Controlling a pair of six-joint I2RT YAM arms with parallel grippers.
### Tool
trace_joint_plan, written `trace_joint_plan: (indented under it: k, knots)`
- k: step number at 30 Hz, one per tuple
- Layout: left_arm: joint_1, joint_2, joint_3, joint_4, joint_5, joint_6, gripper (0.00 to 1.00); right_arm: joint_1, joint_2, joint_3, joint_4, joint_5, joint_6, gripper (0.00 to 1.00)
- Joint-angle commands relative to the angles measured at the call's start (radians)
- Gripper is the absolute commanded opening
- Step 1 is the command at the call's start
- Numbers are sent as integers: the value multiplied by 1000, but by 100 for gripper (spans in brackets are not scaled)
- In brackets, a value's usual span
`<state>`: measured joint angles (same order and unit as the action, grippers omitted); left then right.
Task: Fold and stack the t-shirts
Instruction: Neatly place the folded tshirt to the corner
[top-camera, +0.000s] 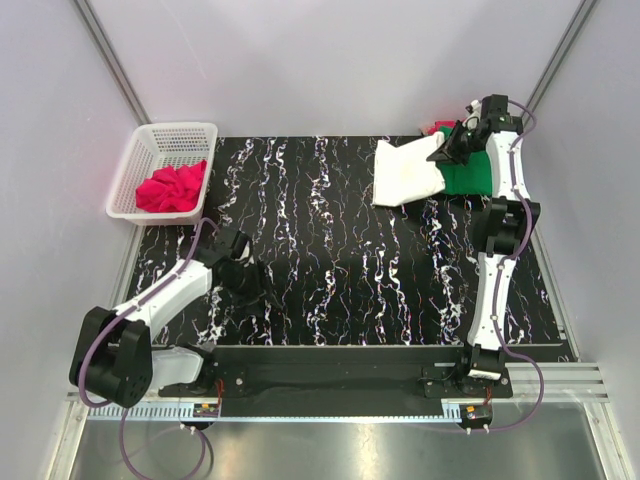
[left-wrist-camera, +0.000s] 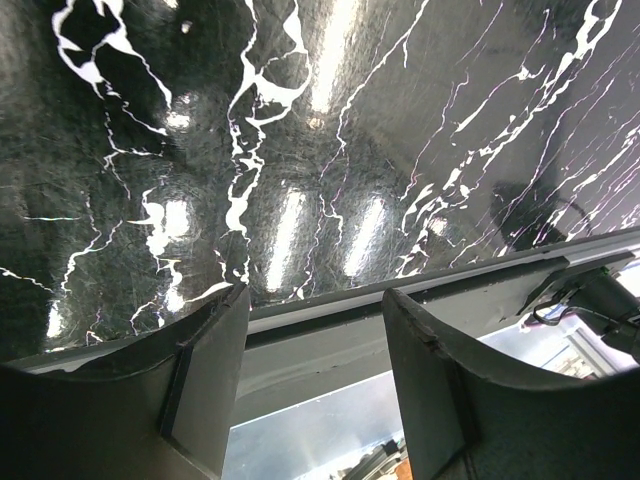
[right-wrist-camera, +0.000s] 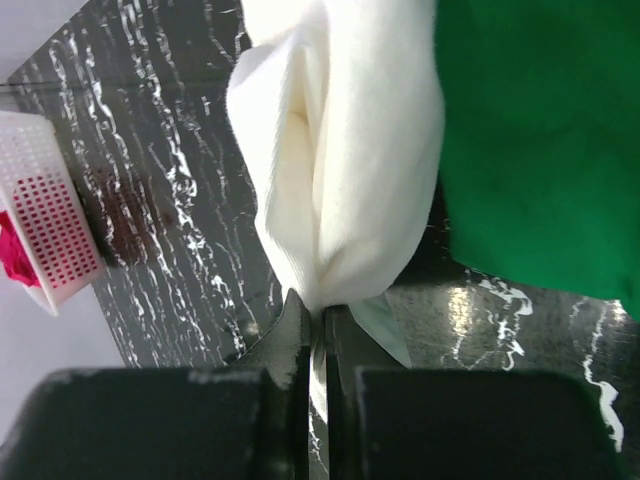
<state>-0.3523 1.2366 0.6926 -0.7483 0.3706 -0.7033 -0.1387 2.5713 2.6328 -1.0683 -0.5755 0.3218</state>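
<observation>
Pale walls (top-camera: 330, 60) enclose a black, white-veined worktop (top-camera: 340, 270). At its far right the white t-shirt (top-camera: 408, 172) lies against the green t-shirt (top-camera: 468, 178). The pinkish-red t-shirt (top-camera: 172, 188) sits crumpled in a white basket (top-camera: 176, 132) far left. The right tool (right-wrist-camera: 315, 320) pinches the white t-shirt's edge. The left tool (left-wrist-camera: 315, 310) is spread, holding nothing, over the near-left worktop.
</observation>
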Motion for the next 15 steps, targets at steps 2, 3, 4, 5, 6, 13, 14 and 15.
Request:
trace_joint_plan:
  k: [2, 3, 4, 5, 6, 13, 14, 15]
  knots:
    - [-14, 6, -13, 18, 2, 8, 60, 10, -98, 85, 60, -78, 19, 0]
    - [-19, 6, -15, 20, 1, 8, 60, 8, -106, 90, 62, -81, 19, 0]
    - [-20, 6, -16, 21, 1, 5, 60, 5, -112, 92, 62, -77, 17, 0]
    - [-22, 4, -22, 20, -2, 7, 60, 1, -125, 93, 62, -70, 16, 0]
    - [-25, 7, -24, 21, -1, 7, 60, -4, -129, 95, 62, -70, 16, 0]
    - [-42, 38, -25, 32, 1, 7, 60, -65, -171, 92, 70, -83, 19, 0]
    - [-45, 41, -24, 33, 1, 7, 60, -71, -172, 90, 71, -84, 19, 0]
    - [-50, 49, -22, 33, 1, 5, 60, -81, -175, 92, 70, -84, 19, 0]
